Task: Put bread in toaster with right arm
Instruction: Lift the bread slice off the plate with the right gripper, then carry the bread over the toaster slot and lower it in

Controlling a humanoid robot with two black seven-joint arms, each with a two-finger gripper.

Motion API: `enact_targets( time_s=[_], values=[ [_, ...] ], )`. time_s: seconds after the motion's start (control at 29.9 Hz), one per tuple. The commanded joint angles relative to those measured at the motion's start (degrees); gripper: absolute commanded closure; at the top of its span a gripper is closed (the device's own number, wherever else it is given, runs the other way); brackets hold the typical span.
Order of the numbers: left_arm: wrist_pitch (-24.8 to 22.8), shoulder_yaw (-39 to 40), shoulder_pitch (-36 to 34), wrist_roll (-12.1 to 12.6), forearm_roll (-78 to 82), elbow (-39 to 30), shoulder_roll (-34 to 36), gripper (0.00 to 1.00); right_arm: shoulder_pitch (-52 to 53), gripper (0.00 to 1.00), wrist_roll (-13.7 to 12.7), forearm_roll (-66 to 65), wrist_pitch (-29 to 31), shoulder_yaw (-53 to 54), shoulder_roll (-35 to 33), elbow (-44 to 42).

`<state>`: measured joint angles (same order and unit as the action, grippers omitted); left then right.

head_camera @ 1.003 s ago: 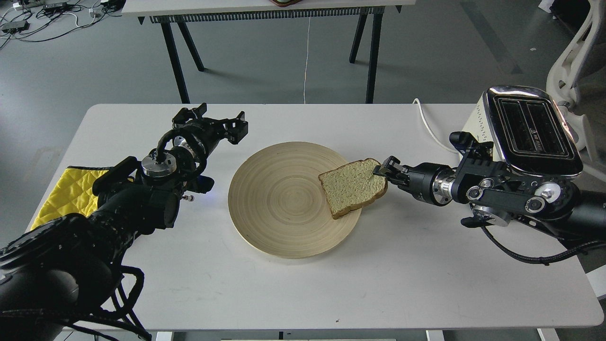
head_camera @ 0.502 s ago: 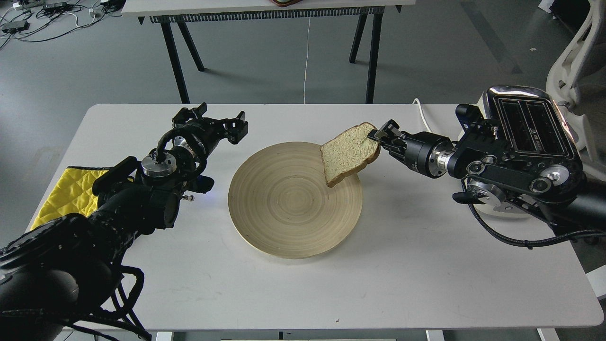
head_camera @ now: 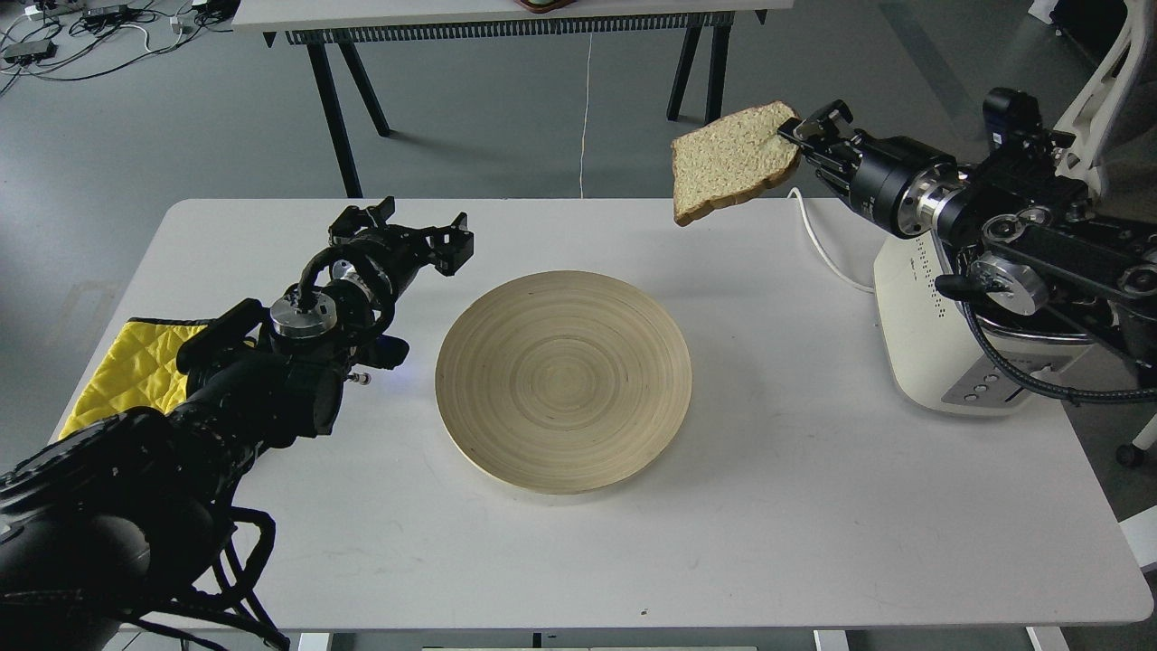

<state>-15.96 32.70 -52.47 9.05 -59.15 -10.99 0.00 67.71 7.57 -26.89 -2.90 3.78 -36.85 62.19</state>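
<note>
My right gripper (head_camera: 800,136) is shut on the bread (head_camera: 730,163), a pale slice with a brown crust, gripped at its right edge and held high in the air above the table's far edge. The cream-white toaster (head_camera: 922,334) stands at the table's right side; my right arm crosses over it and hides its chrome top and slots. Only its side wall and small buttons show. My left gripper (head_camera: 425,237) is open and empty, above the table left of the plate.
A round wooden plate (head_camera: 563,380) lies bare in the middle of the white table (head_camera: 723,524). A yellow quilted cloth (head_camera: 126,366) lies at the left edge. The toaster's white cable (head_camera: 818,244) runs across the back right. Another table stands behind.
My right gripper has lifted the bread off the plate and carried it up and to the right, away from me. The left arm has not moved.
</note>
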Motion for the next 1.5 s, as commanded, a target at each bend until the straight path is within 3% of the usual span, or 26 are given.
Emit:
enact_targets(
  time_s=[0.0, 0.47, 0.74, 0.97, 1.47],
  values=[
    [0.05, 0.00, 0.00, 0.00, 0.00, 0.00, 0.00, 0.00, 2.33, 1.00, 0.17, -0.01, 0.00, 0.00, -5.58, 1.44],
    [0.05, 0.00, 0.00, 0.00, 0.00, 0.00, 0.00, 0.00, 5.15, 0.99, -0.80, -9.92, 0.70, -0.79, -27.38, 10.76],
    [0.05, 0.00, 0.00, 0.00, 0.00, 0.00, 0.00, 0.00, 5.15, 0.99, -2.56, -18.19, 1.40, -4.22, -33.98, 11.47],
    [-0.04, 0.00, 0.00, 0.00, 0.00, 0.00, 0.00, 0.00, 4.88, 0.99, -2.47, -19.87, 2.81, -6.33, -37.76, 11.55],
    [0.05, 0.00, 0.00, 0.00, 0.00, 0.00, 0.00, 0.00, 1.81, 0.99, -2.38, -20.22, 4.13, -6.59, -36.72, 13.57]
  ],
)
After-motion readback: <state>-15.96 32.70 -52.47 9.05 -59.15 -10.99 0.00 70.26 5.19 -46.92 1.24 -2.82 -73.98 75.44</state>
